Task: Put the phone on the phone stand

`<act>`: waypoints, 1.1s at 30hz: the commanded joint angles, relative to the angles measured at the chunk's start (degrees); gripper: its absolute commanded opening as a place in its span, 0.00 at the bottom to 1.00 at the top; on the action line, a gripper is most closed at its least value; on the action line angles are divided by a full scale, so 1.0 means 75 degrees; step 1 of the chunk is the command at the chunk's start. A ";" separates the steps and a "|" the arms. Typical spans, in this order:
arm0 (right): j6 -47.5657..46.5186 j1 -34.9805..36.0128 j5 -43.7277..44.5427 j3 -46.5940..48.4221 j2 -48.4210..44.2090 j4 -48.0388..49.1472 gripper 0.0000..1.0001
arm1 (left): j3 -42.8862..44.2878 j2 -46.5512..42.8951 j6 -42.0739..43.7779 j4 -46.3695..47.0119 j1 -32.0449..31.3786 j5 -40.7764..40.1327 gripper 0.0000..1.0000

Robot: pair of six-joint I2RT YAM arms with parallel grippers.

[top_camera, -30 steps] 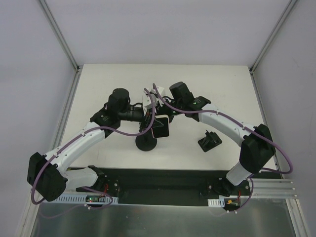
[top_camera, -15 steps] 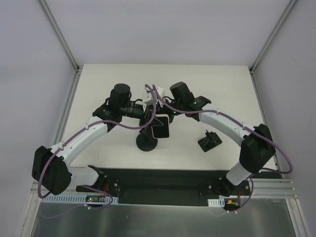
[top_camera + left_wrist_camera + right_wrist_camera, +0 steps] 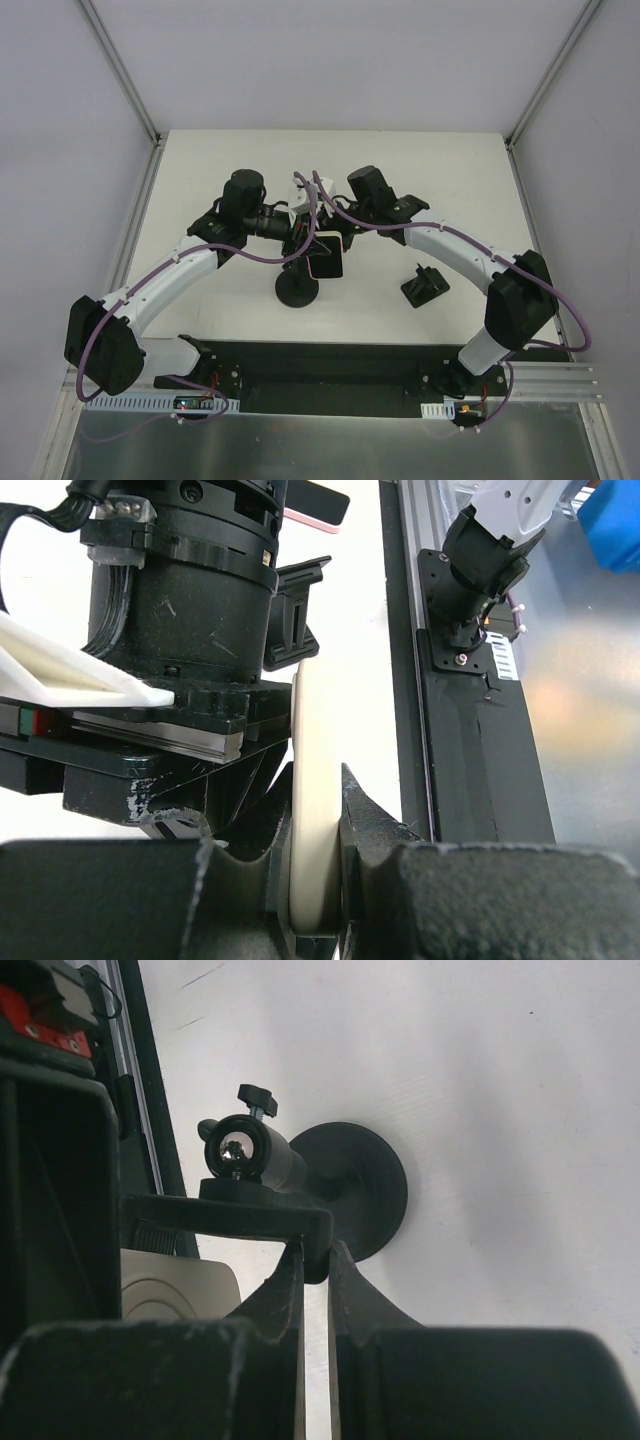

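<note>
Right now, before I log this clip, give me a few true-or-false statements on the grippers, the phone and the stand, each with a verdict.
1. The left gripper is clamped on the edge of the phone. True.
2. The right gripper hangs open, clear of the stand. False: its fingers are shut on the stand's black bracket.
3. The stand's round base sits on the white table. True.
4. The phone lies flat on the table. False: it is held up off the surface, between the two grippers.
5. A separate black piece lies on the table on the right arm's side of the stand. True.
</note>
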 commanded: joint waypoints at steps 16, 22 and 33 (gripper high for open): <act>-0.0342 -0.0154 -0.1666 0.0180 -0.0133 -0.0126 0.01 | 0.0329 0.0231 0.0591 -0.0315 0.0167 0.0480 0.00; -0.0249 -0.0189 -0.1596 0.0402 -0.0027 -0.0091 0.01 | 0.0340 0.0325 0.0568 -0.0373 0.0167 0.0469 0.00; 0.1364 -0.0178 0.1843 -0.0814 -0.1080 0.1523 0.01 | -0.0361 -0.1300 -0.1185 -0.1146 0.0155 -0.3019 0.00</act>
